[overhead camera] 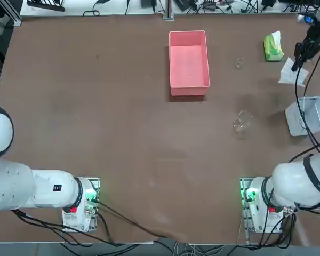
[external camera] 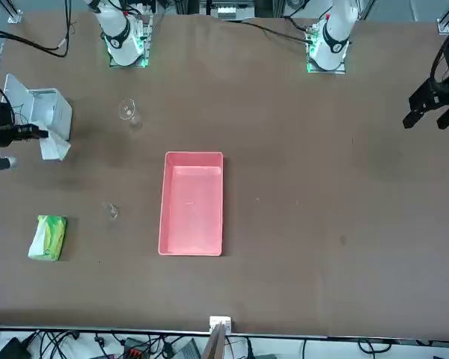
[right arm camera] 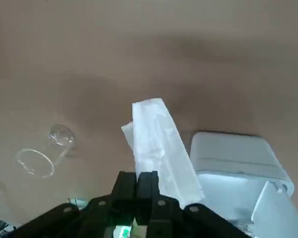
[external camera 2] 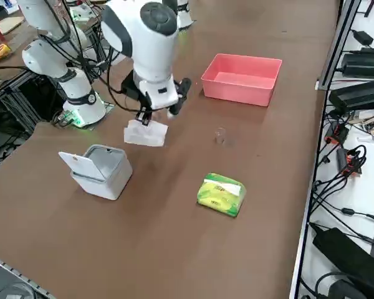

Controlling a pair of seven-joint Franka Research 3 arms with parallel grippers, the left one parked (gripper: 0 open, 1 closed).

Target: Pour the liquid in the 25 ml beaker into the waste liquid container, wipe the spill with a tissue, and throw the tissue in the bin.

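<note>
1. Right gripper [right arm camera: 137, 179] hangs above the table at the robot's right edge; jaws closed on the tissue [right arm camera: 159, 148], which lies roughly level at the fingertips as a long white strip, clear of the table.
2. Bin [external camera 2: 103, 169], a small white box with its lid tipped open, stands on the table just beside and below the held tissue, on the side nearer the arm's base; judged, the coming move is a short carry over that opening, then release; the strip's long axis lies roughly level, so it should enter side first.
3. The 25 ml beaker [overhead camera: 239, 63] stands near the pink box [overhead camera: 189, 63]; a larger beaker [overhead camera: 242, 121] stands nearer the robot; tissue pack [overhead camera: 273, 47] at the far right.
</note>
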